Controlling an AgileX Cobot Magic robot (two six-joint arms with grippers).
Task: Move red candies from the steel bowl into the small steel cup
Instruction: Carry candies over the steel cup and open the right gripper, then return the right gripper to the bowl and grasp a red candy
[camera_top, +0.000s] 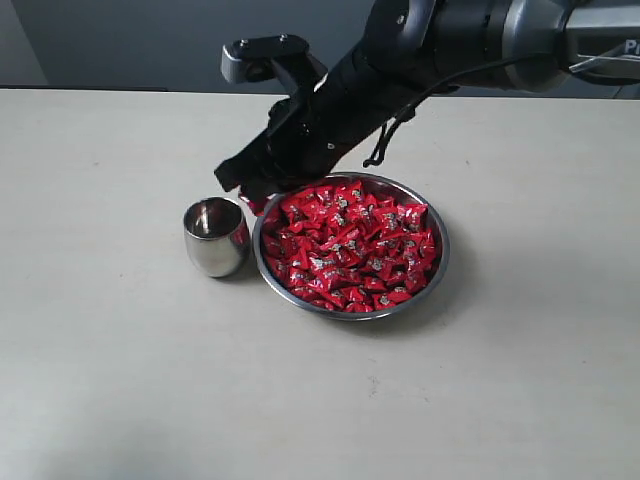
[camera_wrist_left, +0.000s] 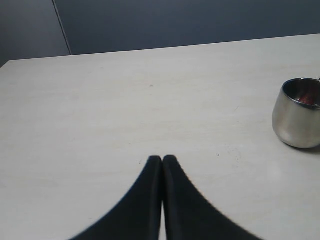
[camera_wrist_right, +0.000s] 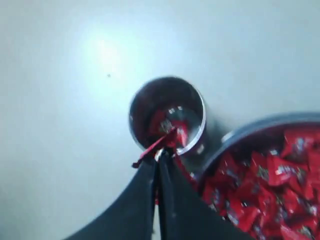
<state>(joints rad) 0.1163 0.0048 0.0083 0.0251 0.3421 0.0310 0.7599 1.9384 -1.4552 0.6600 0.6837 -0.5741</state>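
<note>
Tabletop (camera_top: 120, 380) with a steel bowl (camera_top: 346, 314) and a small steel cup (camera_top: 215, 238). The cup stands upright just beside the bowl, on its left in the exterior view. Red candies (camera_top: 350, 245) fill the bowl in a heap. The right arm reaches in from the upper right of the exterior view. The right hand (camera_wrist_right: 159, 155) hangs over the gap between bowl and cup, close to the cup's rim, with its fingers clamped on one red candy (camera_wrist_right: 165, 141) whose wrapper sticks out past the tips. Red shows inside the cup; candy or reflection cannot be told. The left hand (camera_wrist_left: 162, 160) is over bare tabletop, apart from the cup, fingers pressed together with nothing between them.
</note>
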